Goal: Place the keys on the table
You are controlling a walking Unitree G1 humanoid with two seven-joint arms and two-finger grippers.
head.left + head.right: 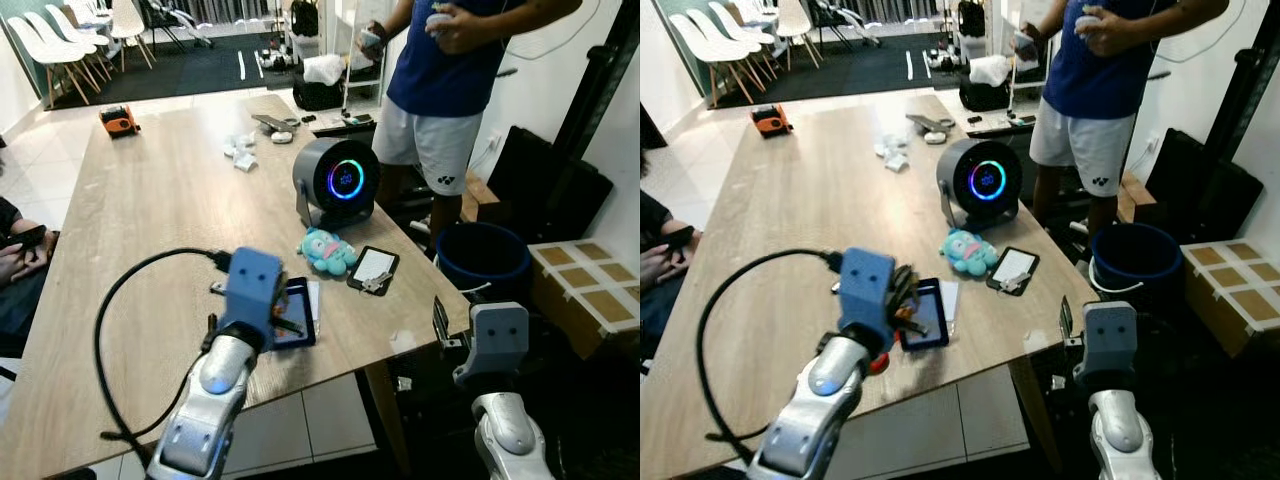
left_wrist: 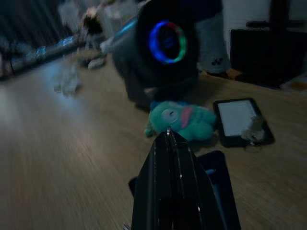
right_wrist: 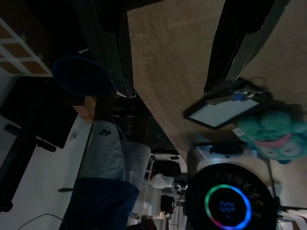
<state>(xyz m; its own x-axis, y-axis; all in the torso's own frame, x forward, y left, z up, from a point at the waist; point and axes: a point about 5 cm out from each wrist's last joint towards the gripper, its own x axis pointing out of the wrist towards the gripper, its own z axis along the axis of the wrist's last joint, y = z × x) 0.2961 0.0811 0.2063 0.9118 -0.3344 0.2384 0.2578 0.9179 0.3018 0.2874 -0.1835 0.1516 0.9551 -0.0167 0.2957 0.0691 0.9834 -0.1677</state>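
Note:
My left gripper hovers over the near edge of the wooden table, above a dark blue flat case. Its fingers are pressed shut, and they hold nothing. A small bunch with orange and red bits, the keys, lies on the table under the gripper. My right gripper is low, beside the table's right corner. Its fingers stand wide apart with nothing between them.
A teal plush toy, a white-screened device with a small trinket on it, and a round speaker with a glowing ring sit ahead. A person in a blue shirt stands at the right by a blue bucket.

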